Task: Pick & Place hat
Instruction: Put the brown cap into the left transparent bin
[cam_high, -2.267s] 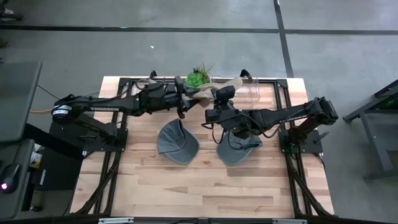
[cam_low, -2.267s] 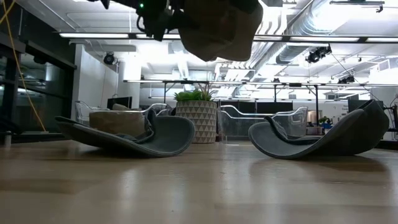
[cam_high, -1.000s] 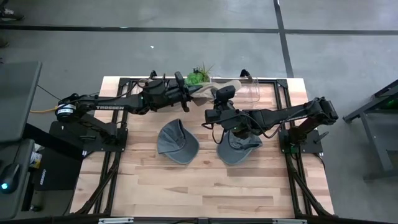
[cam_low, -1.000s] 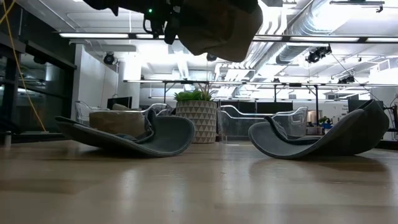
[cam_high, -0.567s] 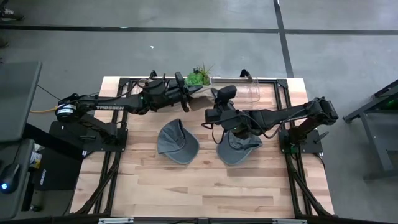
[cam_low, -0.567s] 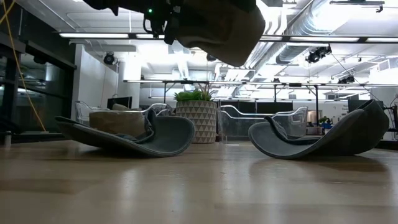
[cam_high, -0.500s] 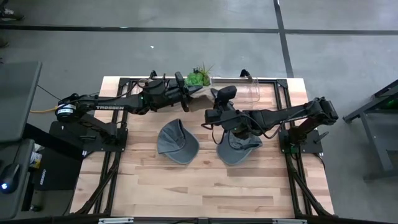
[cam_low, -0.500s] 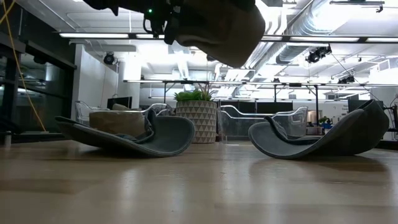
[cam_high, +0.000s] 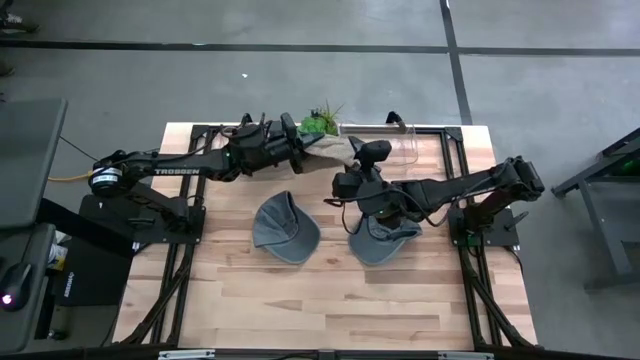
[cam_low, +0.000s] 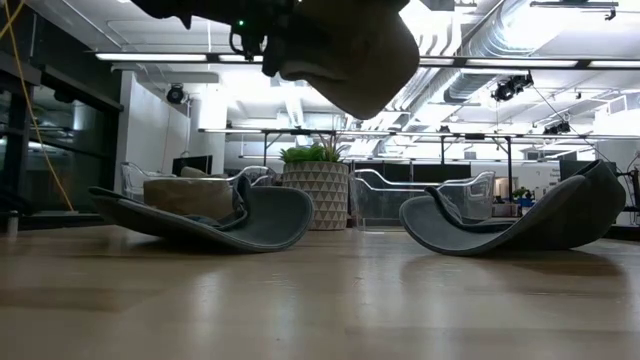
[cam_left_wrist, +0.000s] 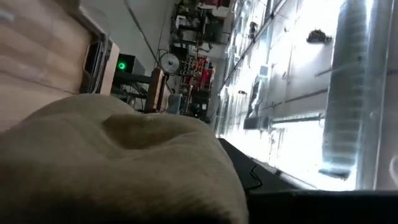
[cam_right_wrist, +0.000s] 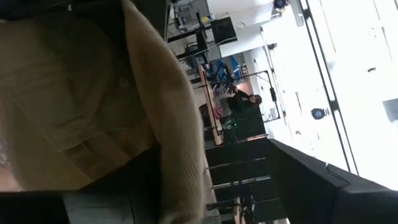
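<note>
Two grippers meet at one tan hat (cam_high: 335, 150), which hangs in the air near the far edge of the worktop (cam_high: 330, 300), just in front of the potted plant (cam_high: 318, 124). The left gripper (cam_high: 296, 150) is clamped tight on the hat's crown end, its arm reaching in from the worktop's left side; the right gripper (cam_high: 362, 160) sits at the hat's other end, and its jaws have parted and no longer hold the brim. Judging the step as carrying this hat toward its resting place, the left arm should keep its grip firm and level, lift clear of the plant's leaves, and the right arm should back away fully before any sideways travel so the brim is not dragged. Beyond them, two grey hats lie upturned on the worktop's middle, the left grey hat (cam_high: 284, 226) and the right grey hat (cam_high: 383, 238), the latter under the right arm. From above the hat's position over the worktop is plain; the low view alone shows how high it floats above the grey hats (cam_low: 345, 45) and a clear container (cam_low: 420, 195) behind. Both wrist views are partly filled with tan fabric, (cam_left_wrist: 112, 168) and (cam_right_wrist: 74, 93).
</note>
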